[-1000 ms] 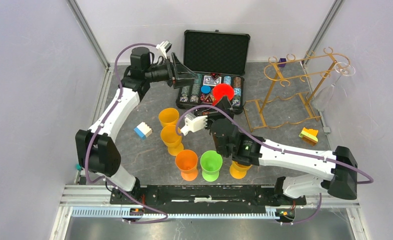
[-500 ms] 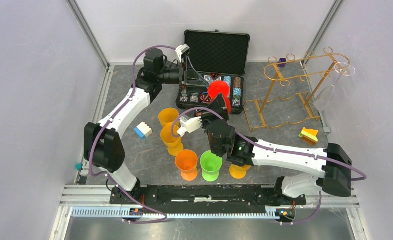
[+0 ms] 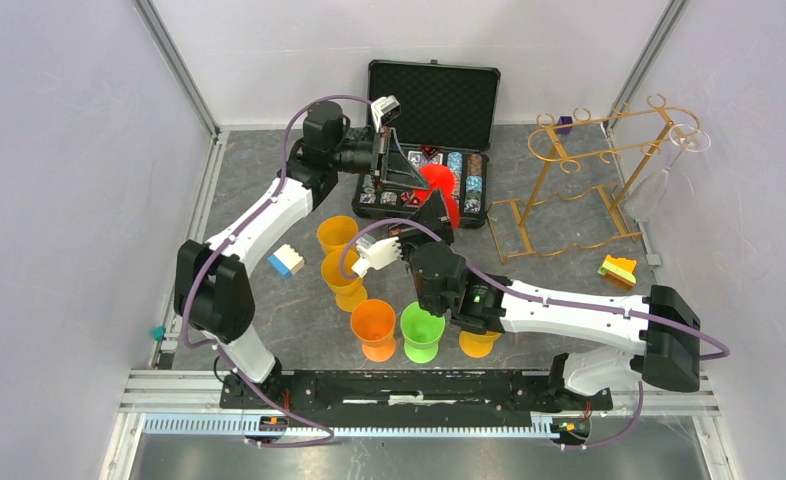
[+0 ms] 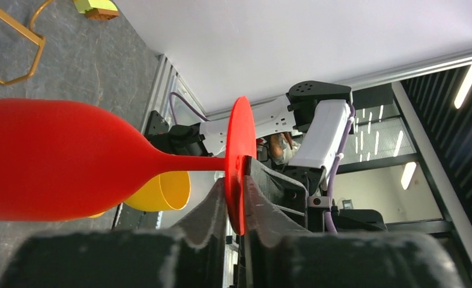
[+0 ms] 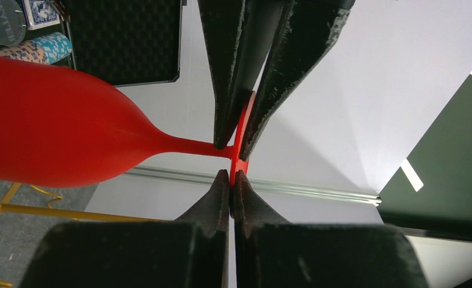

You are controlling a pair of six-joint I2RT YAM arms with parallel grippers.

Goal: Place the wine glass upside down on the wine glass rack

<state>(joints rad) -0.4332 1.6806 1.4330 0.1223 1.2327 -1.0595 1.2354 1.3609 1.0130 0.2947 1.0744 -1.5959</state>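
A red wine glass (image 3: 441, 181) is held upside down above the black case, its bowl (image 4: 53, 159) pointing down, with the gold wire wine glass rack (image 3: 589, 170) at the back right. My left gripper (image 4: 235, 186) is shut on the flat round foot (image 4: 239, 138) from one side. From the opposite side, my right gripper (image 5: 230, 177) is shut on the same foot's edge. In the right wrist view the left fingers (image 5: 239, 78) come down from above onto the foot. Both grippers meet over the case (image 3: 424, 195).
An open black case of poker chips (image 3: 434, 120) lies under the glass. A clear wine glass (image 3: 669, 165) hangs upside down at the rack's right end. Several orange, yellow and green cups (image 3: 374, 325) stand in front. A blue-white block (image 3: 287, 260) and an orange toy (image 3: 618, 270) lie aside.
My left gripper moved right to the red glass and closed on its foot. The right gripper kept its grip and shifted the glass slightly left.
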